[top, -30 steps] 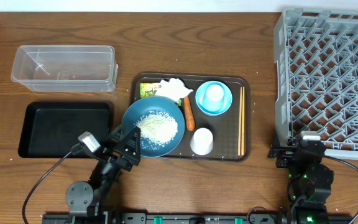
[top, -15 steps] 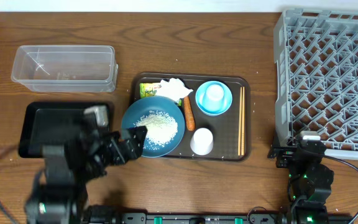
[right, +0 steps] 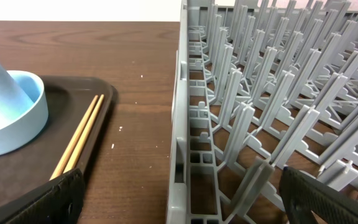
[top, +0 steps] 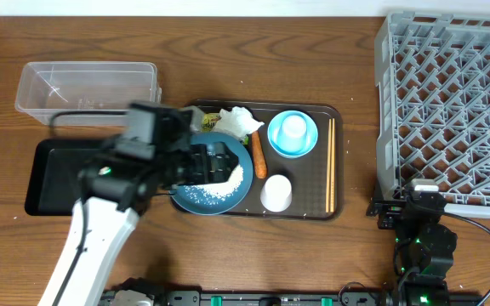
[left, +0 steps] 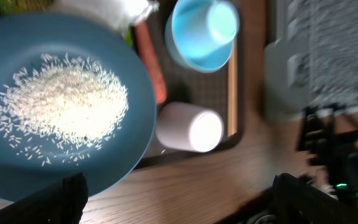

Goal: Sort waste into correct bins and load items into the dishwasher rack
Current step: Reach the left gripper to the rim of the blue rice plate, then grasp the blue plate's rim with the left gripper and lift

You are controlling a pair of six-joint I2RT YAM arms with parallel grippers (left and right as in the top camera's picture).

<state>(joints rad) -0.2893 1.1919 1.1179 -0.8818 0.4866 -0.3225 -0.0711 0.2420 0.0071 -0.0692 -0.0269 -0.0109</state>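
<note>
Wrapper (top: 210, 120) mostly hidden behind left gripper (top: 219, 164) — spread wide (holding nothing) — above plate (top: 207, 196).

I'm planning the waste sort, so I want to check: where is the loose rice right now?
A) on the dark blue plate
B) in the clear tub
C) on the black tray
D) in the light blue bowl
A: the left wrist view shows the rice heaped on the dark blue plate.

Left hand (top: 213, 163) outstretched, open; right hand (top: 410, 206) tucked low, open.
</note>
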